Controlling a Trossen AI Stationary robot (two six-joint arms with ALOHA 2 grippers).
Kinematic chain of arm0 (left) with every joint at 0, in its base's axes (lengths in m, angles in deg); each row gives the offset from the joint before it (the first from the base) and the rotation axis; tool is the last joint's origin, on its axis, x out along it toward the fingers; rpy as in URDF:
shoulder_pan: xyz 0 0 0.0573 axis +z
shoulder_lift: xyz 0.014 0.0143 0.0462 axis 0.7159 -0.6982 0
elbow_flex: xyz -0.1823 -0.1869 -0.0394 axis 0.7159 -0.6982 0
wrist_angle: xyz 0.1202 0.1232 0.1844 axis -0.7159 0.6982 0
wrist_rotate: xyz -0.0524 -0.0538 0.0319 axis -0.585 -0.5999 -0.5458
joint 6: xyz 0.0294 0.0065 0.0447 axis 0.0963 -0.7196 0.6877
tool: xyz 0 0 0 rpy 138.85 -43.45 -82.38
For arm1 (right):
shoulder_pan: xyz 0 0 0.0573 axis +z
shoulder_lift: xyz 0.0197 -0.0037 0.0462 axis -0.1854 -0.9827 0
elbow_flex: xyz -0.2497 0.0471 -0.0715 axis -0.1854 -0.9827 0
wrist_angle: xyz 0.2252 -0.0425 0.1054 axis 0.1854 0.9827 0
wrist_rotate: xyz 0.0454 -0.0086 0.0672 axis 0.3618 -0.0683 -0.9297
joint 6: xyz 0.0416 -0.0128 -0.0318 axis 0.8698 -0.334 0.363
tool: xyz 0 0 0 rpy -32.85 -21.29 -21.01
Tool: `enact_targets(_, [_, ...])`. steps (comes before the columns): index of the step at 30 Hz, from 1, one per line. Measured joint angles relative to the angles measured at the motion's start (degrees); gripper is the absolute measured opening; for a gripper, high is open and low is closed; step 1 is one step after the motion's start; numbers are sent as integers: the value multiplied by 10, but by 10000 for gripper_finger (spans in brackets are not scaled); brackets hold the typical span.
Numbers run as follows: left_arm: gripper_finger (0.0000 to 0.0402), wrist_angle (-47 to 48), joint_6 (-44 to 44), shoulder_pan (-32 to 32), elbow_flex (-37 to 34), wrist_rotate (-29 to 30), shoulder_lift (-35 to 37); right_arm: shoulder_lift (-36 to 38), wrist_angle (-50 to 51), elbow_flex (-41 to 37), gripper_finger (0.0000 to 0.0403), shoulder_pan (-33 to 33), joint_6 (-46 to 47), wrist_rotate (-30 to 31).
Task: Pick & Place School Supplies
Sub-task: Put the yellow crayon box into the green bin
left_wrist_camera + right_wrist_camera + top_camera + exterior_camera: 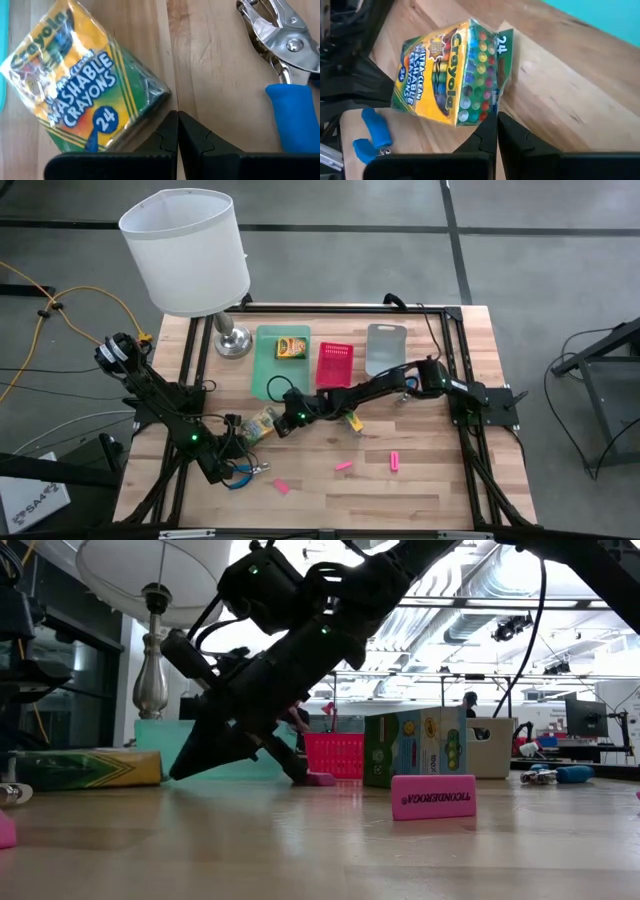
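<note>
Three pink erasers (pixel 343 465) lie loose on the tabletop toward its front edge, well apart from one another, so none of them has been put away.

Just behind them, toward the front-left corner, a blue-handled tool (pixel 291 60) also sits on bare wood. Your left gripper (pixel 177 127) is near it, with its jaws pressed together and nothing between them.

Further in, around the middle of the tabletop, a crayon box (pixel 450 72) rests on the wood. Your right gripper (pixel 496 127), reaching across from the right edge, points at it from just beside. Its jaws are closed too and hold nothing, so you have not gripped this box.

A second crayon box (pixel 415 747) stands upright mid-table, right of the first. A second blue-handled tool (pixel 560 774) lies off toward the right edge.

Along the back edge, beside the lamp (pixel 190 250), the green tray (pixel 262 375) already carries one crayon box (pixel 291 347). As far as you can see, the pink tray (pixel 334 363) and the grey tray (pixel 385 348) hold nothing.

I judge you are early in the task, with one item placed. Two boxes, both tools and the erasers are left to do.
</note>
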State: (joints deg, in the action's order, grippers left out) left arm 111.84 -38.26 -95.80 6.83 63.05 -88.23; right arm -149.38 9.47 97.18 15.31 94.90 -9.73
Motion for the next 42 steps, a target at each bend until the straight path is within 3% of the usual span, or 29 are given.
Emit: enact_targets(42, [1, -46, 5, 0, 0, 3, 0, 91, 12, 3, 3, 2, -93, -9])
